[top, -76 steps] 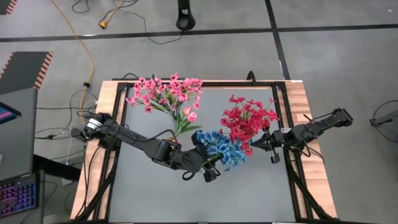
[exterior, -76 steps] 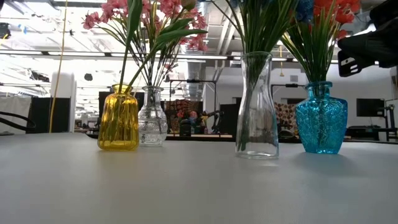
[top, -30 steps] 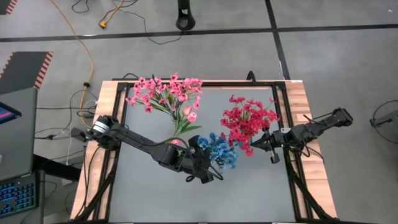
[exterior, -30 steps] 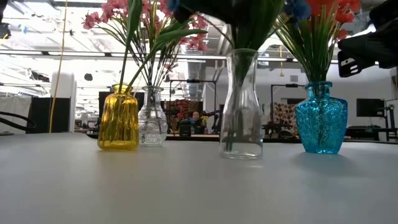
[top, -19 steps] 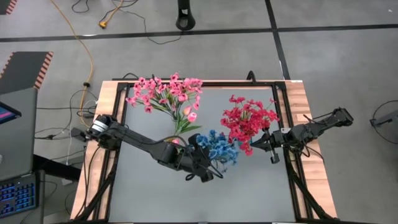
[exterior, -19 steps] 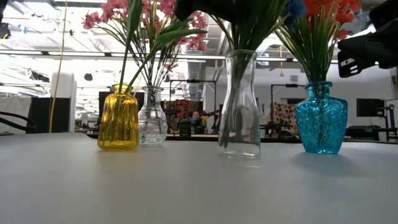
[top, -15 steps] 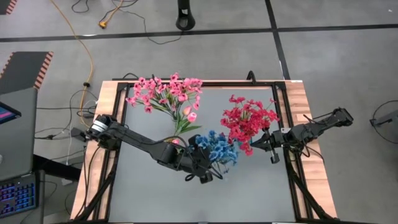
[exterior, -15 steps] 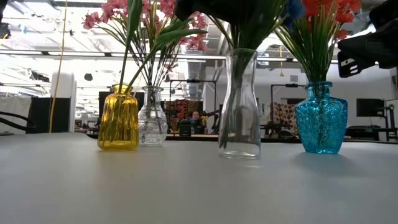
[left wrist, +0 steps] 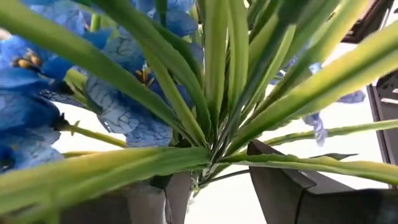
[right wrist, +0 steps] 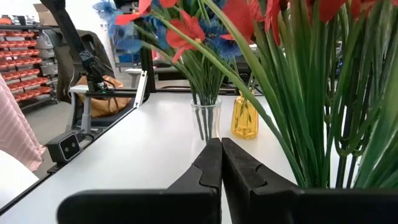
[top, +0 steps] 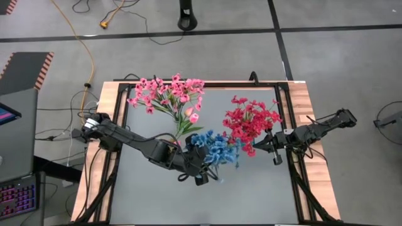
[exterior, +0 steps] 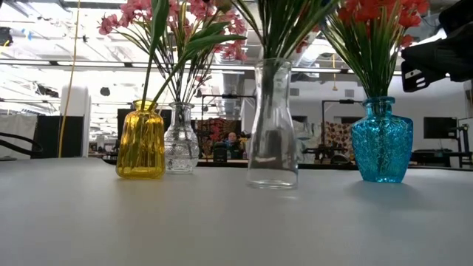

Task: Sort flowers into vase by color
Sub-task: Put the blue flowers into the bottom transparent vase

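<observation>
blue flowers, no legible txt

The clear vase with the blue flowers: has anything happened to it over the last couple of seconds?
The left gripper dragged the clear vase and its blue flowers leftward across the table, closer to the yellow vase, then opened and let go. The pink flowers, red flowers, blue vase and shut right gripper stayed put.
</observation>
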Tool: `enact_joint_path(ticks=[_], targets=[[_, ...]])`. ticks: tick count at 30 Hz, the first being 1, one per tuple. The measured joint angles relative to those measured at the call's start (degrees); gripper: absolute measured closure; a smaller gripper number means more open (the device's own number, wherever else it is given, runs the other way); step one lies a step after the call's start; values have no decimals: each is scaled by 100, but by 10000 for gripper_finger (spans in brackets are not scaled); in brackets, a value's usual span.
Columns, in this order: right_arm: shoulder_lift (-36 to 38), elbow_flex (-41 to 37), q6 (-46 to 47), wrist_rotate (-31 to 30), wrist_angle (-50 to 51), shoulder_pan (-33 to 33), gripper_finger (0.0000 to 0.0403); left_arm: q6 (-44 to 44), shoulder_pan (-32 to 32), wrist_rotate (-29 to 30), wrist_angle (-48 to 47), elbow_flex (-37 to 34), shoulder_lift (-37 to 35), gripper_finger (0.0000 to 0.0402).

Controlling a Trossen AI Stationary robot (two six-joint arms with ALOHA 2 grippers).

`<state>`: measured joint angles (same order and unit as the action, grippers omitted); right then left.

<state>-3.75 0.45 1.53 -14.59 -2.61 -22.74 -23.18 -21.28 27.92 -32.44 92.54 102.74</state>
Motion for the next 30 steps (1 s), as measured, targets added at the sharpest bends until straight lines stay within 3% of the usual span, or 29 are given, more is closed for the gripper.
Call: enact_joint_path(ticks=[17,30], targets=[[0,0,1,-2,0,0,369,-63,10,-479,-263,-1,37,251],[0,0,1,-2,2,0,368,25,17,-647,-399,-3,-18,179]])
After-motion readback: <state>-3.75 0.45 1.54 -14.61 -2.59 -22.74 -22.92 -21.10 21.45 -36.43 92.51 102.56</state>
